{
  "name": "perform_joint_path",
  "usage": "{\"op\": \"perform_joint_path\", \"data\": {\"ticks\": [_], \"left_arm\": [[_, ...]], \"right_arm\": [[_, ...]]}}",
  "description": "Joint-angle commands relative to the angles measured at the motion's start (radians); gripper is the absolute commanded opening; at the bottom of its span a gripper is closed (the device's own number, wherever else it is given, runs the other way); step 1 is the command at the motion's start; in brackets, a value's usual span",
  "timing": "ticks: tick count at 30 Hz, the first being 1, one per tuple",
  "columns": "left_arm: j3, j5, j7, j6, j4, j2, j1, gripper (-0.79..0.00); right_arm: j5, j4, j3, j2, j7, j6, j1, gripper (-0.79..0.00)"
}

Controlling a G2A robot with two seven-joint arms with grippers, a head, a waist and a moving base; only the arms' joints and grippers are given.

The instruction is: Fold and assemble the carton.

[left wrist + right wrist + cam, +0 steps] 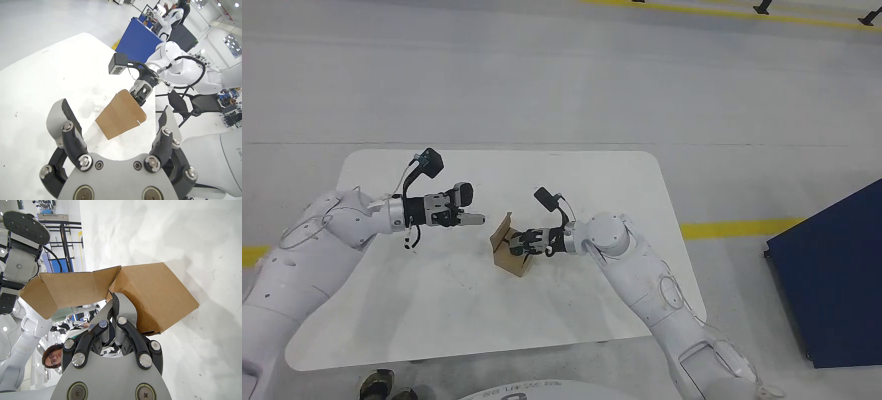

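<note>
Brown cardboard carton [508, 243], partly folded, tilted on white table [592, 180]; right gripper [113, 296] clamped on its flap, left gripper [114, 107] spread apart nearby, not touching.

A: Place type, quick?
B: Robotics lab in a big open hall. Pale grey floor [542, 80] with a yellow line [742, 228] marked on it.
A: What else backs that?
B: A white table [622, 180] stands alone, with a blue cabinet [832, 270] off to one side. In the left wrist view there's another white robot [171, 16] far back, a black chair [189, 103] and ceiling lights [237, 4]. The right wrist view shows a black metal rack [60, 223].
</note>
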Motion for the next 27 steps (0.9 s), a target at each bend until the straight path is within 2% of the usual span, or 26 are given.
{"op": "perform_joint_path", "data": {"ticks": [1, 3, 21, 24, 27], "left_arm": [[0.0, -0.004, 0.0, 0.0, 0.0, 0.0, 0.0, -0.031], [0.0, -0.004, 0.0, 0.0, 0.0, 0.0, 0.0, 0.0], [0.0, -0.004, 0.0, 0.0, 0.0, 0.0, 0.0, 0.0], [0.009, -0.006, -0.011, 0.062, 0.012, -0.002, 0.007, 0.0], [0.042, -0.046, -0.083, 0.114, 0.029, -0.014, -0.009, 0.0]], "right_arm": [[0.0, 0.0, 0.0, 0.0, 0.0, 0.0, 0.0, -0.785], [0.0, 0.0, 0.0, 0.0, 0.0, 0.0, 0.0, -0.785], [0.0, 0.0, 0.0, 0.0, 0.0, 0.0, 0.0, -0.785], [0.0, 0.0, 0.0, 0.0, 0.0, 0.0, 0.0, -0.785], [0.0, 0.0, 0.0, 0.0, 0.0, 0.0, 0.0, -0.785]]}}
